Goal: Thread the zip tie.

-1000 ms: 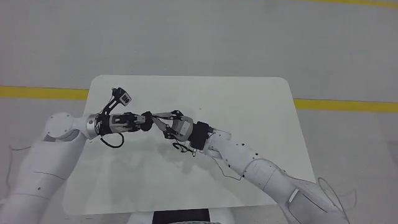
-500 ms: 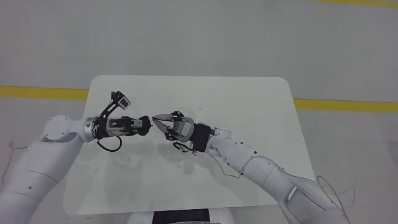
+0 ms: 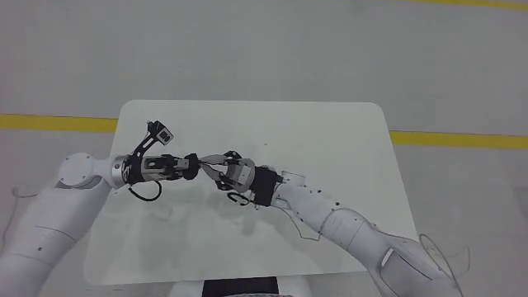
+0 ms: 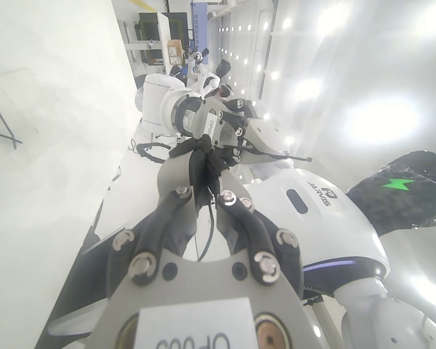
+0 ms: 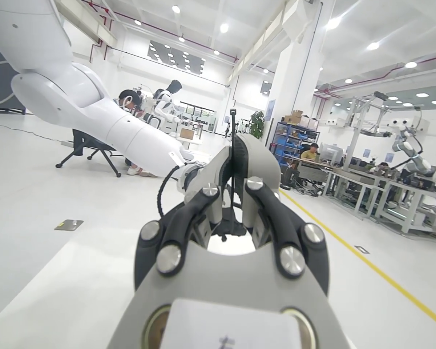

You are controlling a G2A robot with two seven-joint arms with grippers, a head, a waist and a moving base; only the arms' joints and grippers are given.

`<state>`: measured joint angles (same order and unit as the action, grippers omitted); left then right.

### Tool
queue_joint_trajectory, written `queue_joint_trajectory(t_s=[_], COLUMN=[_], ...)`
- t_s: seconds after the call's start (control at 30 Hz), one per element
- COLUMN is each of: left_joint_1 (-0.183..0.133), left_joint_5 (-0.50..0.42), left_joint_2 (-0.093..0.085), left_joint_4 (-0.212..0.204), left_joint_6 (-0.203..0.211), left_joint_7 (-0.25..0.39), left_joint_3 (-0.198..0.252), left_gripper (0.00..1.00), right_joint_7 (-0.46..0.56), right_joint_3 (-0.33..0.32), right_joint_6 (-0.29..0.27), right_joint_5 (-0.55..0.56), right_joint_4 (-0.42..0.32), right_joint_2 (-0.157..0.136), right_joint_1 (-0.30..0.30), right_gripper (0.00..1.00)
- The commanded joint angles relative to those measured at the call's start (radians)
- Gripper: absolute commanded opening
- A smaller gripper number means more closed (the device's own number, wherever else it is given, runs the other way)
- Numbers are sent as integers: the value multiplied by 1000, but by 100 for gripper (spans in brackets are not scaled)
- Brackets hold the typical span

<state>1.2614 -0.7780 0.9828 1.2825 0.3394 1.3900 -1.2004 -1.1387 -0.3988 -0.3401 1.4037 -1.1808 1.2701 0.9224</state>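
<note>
A thin black zip tie (image 5: 233, 121) stands pinched between the pads of my right gripper (image 5: 234, 147), which is shut on it. In the left wrist view the strap (image 4: 276, 154) sticks out of the right gripper (image 4: 239, 143) and ends in its small head. My left gripper (image 4: 205, 154) is shut, its black pads pressed together right at the tie's other end. I cannot tell whether the strap sits between them. From above, the left gripper (image 3: 195, 165) and right gripper (image 3: 208, 162) meet tip to tip over the left half of the white table (image 3: 330, 132).
A thin black strap or cable (image 4: 0, 117) lies crossed on the table off to one side of the left gripper. A small dark speck (image 3: 266, 143) sits near the table's middle. The table's right half and front are bare.
A second ago the two grippers touched. Half a second ago they stood slightly apart. Now the right gripper has come back toward the left one, still holding the tie.
</note>
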Motion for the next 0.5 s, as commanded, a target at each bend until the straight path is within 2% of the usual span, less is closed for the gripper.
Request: queue_joint_trajectory(t_s=[0.0,0.17,0.47], left_joint_1=[0,0,0], left_joint_5=[0,0,0], left_joint_2=[0,0,0], left_joint_4=[0,0,0], left_joint_6=[0,0,0], left_joint_7=[0,0,0], left_joint_3=[0,0,0], left_gripper=[0,0,0], right_joint_7=[-13,-43,-45], right_joint_3=[17,64,67], right_joint_6=[0,0,0], right_joint_5=[-7,-14,-14], right_joint_4=[12,54,56], right_joint_2=[5,20,21], right_joint_1=[-10,-40,-42], right_gripper=[0,0,0])
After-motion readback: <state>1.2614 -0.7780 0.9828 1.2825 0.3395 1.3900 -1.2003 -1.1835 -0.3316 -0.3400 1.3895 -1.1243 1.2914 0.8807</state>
